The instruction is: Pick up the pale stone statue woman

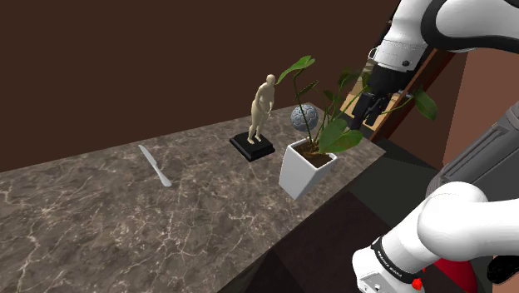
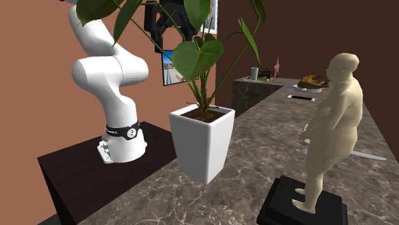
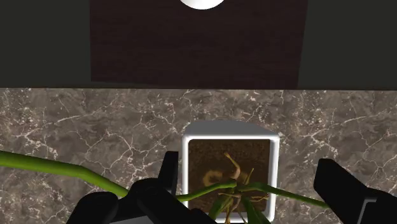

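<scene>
Nothing grasped yet. Found pale statue (image 1: 263, 106) upright on black base (image 1: 252, 148), just beside white planter (image 1: 301, 173), untouched. Hovering above planter with gripper (image 3: 249, 184) spread wide, empty. Left to do: shift over statue, descend, clamp, lift.

The statue of a woman (image 1: 263, 108) stands upright on its base (image 1: 252, 148), toward the far end of the tabletop (image 1: 125, 225). In the shoulder view, the plant pot (image 1: 304, 171) stands just beside the base, to its right and a little nearer. It is at the tabletop's edge, on the side of the stand (image 2: 83, 176). A ball (image 1: 303, 117) lies behind the pot, to the right of the statue. A knife (image 1: 155, 166) lies flat to the left of the statue, well apart from it. The hand (image 1: 363, 108) hangs above the pot, apart from the statue.
</scene>
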`<control>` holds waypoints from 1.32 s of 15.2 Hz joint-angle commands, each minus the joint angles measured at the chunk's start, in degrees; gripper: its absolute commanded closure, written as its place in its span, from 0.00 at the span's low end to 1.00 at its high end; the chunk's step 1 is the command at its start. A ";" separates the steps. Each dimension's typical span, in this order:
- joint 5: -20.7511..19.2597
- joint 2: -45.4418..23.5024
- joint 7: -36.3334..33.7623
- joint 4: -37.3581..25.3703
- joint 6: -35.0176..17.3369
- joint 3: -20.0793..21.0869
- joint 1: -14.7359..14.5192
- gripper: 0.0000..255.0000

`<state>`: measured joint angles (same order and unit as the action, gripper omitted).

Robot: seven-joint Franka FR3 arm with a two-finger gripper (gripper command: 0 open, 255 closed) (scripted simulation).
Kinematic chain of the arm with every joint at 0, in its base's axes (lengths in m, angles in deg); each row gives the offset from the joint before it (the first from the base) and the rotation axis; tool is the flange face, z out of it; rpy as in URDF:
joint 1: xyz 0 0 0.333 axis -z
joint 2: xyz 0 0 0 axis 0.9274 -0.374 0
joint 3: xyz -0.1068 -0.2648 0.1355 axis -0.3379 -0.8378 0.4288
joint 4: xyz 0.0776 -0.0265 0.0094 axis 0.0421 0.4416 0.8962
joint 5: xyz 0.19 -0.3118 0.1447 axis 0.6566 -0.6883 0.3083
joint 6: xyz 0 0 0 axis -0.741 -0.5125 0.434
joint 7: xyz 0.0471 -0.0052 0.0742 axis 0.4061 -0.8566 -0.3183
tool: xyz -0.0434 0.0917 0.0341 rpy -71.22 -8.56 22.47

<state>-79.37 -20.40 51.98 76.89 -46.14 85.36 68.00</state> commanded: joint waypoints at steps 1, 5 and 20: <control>0.00 0.00 0.00 0.00 0.00 0.00 0.00 0.00; -0.97 -8.56 -0.23 -5.33 -4.55 1.13 0.12 0.00; -7.88 -39.89 -3.13 -34.67 -11.02 5.15 0.33 0.00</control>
<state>-86.60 -58.08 48.88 44.41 -56.87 90.41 68.28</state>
